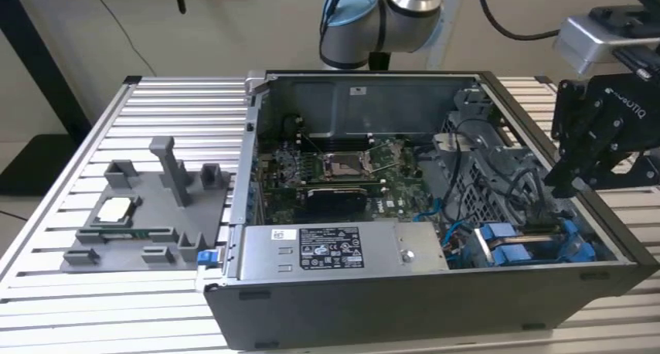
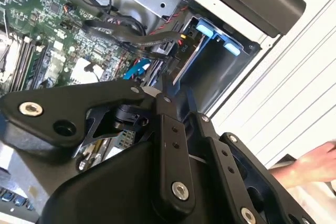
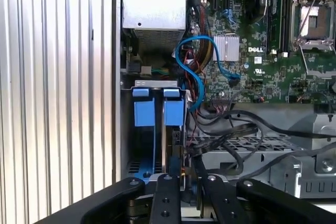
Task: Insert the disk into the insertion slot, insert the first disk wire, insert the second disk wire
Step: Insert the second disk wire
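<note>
The disk (image 2: 188, 60) stands on edge in the insertion slot (image 2: 223, 72), its silver side showing under a blue carrier tab (image 2: 202, 27). In the first wrist view two blue tabs (image 3: 173, 111) sit side by side at the slot (image 3: 137, 145). Black wires (image 2: 157, 38) run to the disk's inner end; I cannot tell whether they are plugged in. My gripper (image 1: 564, 185) hangs above the case's right side, over the slot (image 1: 526, 250). It is slightly open, and in both wrist views I make out nothing between its fingers.
The open computer case (image 1: 413, 308) lies on a slatted metal table (image 1: 62, 292). Inside are the motherboard (image 1: 341, 165), the power supply (image 1: 330, 250), a blue cable (image 3: 197, 72) and a perforated cage (image 3: 247, 145). A grey fixture (image 1: 144, 215) sits at the exterior view's left. A hand (image 2: 315, 163) rests beside the case.
</note>
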